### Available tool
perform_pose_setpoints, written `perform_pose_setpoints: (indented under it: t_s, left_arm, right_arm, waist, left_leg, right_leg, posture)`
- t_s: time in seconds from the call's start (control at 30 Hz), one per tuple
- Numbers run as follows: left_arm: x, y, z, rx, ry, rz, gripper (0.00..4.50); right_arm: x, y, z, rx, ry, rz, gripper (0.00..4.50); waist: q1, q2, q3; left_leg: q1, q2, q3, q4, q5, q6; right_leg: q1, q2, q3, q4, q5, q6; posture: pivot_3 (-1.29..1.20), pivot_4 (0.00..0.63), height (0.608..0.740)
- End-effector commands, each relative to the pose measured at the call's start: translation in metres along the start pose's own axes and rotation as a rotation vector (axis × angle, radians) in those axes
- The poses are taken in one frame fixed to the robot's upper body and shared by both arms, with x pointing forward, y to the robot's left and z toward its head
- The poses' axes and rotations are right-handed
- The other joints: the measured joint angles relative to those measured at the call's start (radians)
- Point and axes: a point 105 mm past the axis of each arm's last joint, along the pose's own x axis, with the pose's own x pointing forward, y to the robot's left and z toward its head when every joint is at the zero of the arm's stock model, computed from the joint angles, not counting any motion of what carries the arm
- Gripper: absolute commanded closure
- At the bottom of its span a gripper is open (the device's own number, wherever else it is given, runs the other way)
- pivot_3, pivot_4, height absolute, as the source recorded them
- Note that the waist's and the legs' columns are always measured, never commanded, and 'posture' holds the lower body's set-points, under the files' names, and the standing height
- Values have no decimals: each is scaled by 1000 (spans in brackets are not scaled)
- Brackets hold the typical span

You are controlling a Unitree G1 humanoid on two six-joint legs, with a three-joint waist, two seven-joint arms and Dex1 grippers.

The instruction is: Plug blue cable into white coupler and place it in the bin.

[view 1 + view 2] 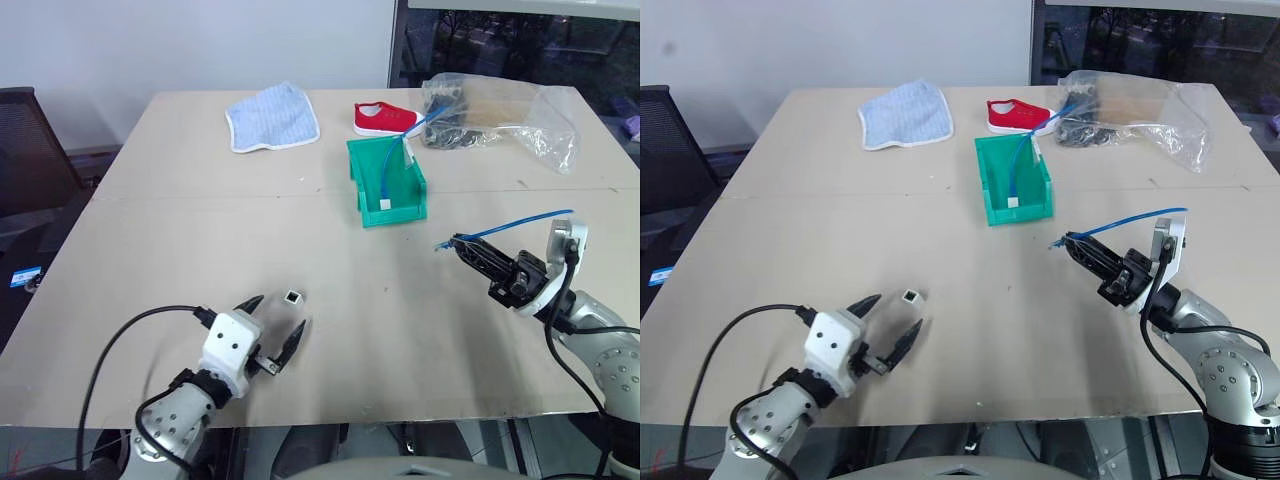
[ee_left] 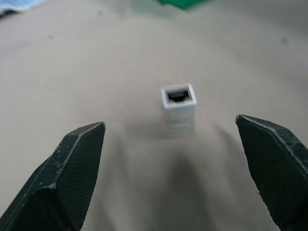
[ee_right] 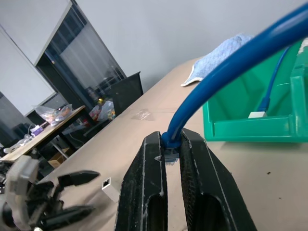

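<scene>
Because the white coupler (image 1: pixel 291 296) stands loose on the table (image 1: pixel 150 230) just past the left gripper (image 1: pixel 274 329), whose jaws are spread wide and empty, a clumsy closing could tip it or knock it aside. At three o'clock, the right gripper (image 1: pixel 461 243) is clenched on the blue cable (image 1: pixel 525 221) near its plug, which might twist when pushed in. At twelve o'clock waits the green bin (image 1: pixel 372 178). No legible writing shows.

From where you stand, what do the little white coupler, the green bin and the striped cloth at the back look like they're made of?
White coupler: looks like matte moulded plastic, with crisp edges and a dark socket. Green bin: probably rigid plastic, with thin straight walls and a slight sheen. Striped cloth: soft woven fabric, light blue, lying limp with a stitched white border.
</scene>
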Motion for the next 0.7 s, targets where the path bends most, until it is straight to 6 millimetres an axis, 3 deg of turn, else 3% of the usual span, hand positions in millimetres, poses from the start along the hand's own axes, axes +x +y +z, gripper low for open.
perform_pose_setpoints:
  t_s: [0.03, 0.33, 0.43, 0.47, 0.6, 0.63, 0.7]
  left_arm:
    - [8, 2, 3, -24, -36, 19, 38]
    - [21, 5, -2, -74, -56, 28, 38]
    - [23, 4, -1, -69, -63, 17, 1193]
    - [23, 4, -1, -66, -65, 13, 1914]
    - [28, 6, -2, -55, -67, 18, 3703]
    - [30, 6, -2, -53, -67, 19, 4000]
    - [32, 7, -2, -38, -71, 21, 3977]
  right_arm:
    - [3, 11, 7, -40, -16, 36, 4500]
    - [0, 11, 7, -52, -27, 7, 4500]
    - [-1, 10, 7, -56, -31, 2, 4500]
    - [-1, 10, 8, -57, -32, 0, 4500]
    - [-1, 9, 8, -61, -34, -5, 4500]
    - [-1, 8, 8, -62, -34, -6, 4500]
    - [-1, 8, 9, -65, -34, -7, 4500]
  waist:
    - [-4, 0, 0]
    - [-8, 0, 0]
    - [-8, 0, 0]
    - [-8, 0, 0]
    - [-8, 0, 0]
    - [-8, 0, 0]
    - [-8, 0, 0]
  left_leg:
    - [0, 0, 0, 0, 0, 0]
    - [0, 0, 0, 0, 0, 0]
    - [0, 0, 0, 0, 0, 0]
    - [0, 0, 0, 0, 0, 0]
    - [0, 0, 0, 0, 0, 0]
    - [0, 0, 0, 0, 0, 0]
    - [0, 0, 0, 0, 0, 0]
  right_leg:
    - [0, 0, 0, 0, 0, 0]
    - [0, 0, 0, 0, 0, 0]
    - [0, 0, 0, 0, 0, 0]
    - [0, 0, 0, 0, 0, 0]
    - [0, 0, 0, 0, 0, 0]
    - [0, 0, 0, 0, 0, 0]
    - [0, 0, 0, 0, 0, 0]
  posture:
    - [0, 150, 740]
    - [0, 150, 740]
    - [0, 150, 740]
    - [0, 150, 740]
    - [0, 150, 740]
    - [0, 150, 740]
    - [0, 150, 740]
